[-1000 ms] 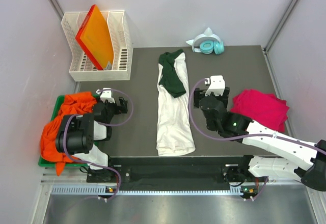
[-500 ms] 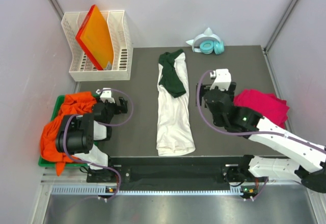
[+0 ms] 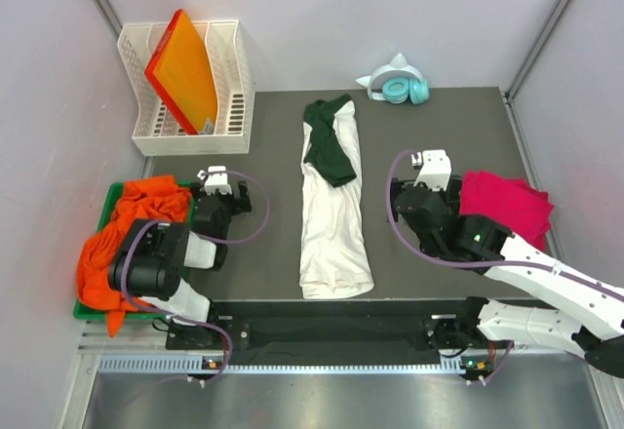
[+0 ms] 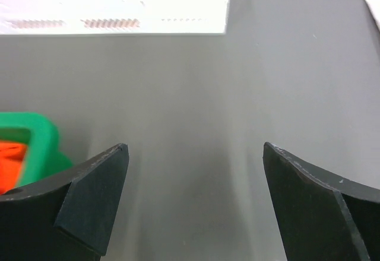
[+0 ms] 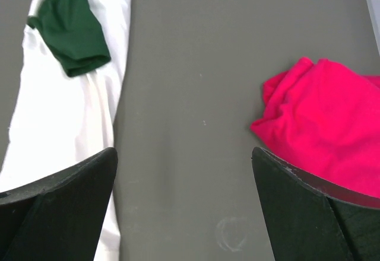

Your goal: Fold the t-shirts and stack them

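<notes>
Right arm: over the last second it has swung away from the white t-shirt (image 3: 331, 219) toward the pink t-shirt (image 3: 507, 205); right fingers (image 5: 53, 207) spread wide, holding nothing
Left arm: nudged slightly off the green bin (image 3: 82, 304); left fingers (image 4: 83, 196) parted and empty over bare surface (image 3: 263, 156)
White t-shirt: long strip mid-surface, unmoved, green sleeve folded over at its far end
Pink t-shirt: crumpled heap at the right, just beside the right wrist
Orange t-shirts (image 3: 127, 224): heaped in the bin
Meaning: the white one is probably the next pickup; nothing stacked yet
</notes>
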Tool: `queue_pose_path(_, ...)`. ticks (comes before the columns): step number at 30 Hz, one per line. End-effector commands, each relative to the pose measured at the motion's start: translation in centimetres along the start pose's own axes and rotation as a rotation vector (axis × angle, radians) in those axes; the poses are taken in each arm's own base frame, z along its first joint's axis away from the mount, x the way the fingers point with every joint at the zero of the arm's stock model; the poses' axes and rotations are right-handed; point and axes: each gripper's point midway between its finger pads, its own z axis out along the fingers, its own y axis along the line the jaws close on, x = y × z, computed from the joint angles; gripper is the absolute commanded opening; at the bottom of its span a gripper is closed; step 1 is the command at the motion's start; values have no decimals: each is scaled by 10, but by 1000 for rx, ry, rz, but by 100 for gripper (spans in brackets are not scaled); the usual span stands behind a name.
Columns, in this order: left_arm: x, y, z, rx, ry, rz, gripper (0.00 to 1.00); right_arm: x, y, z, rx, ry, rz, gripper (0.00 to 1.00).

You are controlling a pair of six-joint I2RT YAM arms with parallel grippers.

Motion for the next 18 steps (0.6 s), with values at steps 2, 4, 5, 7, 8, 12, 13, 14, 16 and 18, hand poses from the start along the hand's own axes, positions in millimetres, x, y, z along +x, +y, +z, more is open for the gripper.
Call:
queue_pose_path(2,-33,6,-12,-190,-61,177,99,4,0,6,18,-11,33,96)
queue_pose_path(4,-32,-5,2,-186,139,219,99,5,3,8,14,-16,39,96)
queue_pose_path(5,-29,-15,4,-206,207,173,99,7,5,10,12,-17,36,96)
queue_pose_path(7,-31,-25,2,-263,393,170,99,9,8,13,17,-12,31,95)
queue_pose_path(8,-35,-52,0,-221,427,107,99,12,10,16,22,-1,25,95)
queue_pose_path(12,-76,-136,-41,-51,303,144,99,20,16,22,38,29,9,93)
queue_pose_path(13,-78,-143,-50,-44,290,58,99,23,18,24,36,39,5,92)
queue_pose_path(14,-58,-136,-62,-122,321,-182,99,25,21,25,27,45,7,90)
queue_pose_path(16,-55,-142,-80,-99,344,-450,99,29,24,26,10,49,11,87)
queue_pose_path(18,-52,-188,-97,201,376,-493,99,32,34,26,-49,54,15,79)
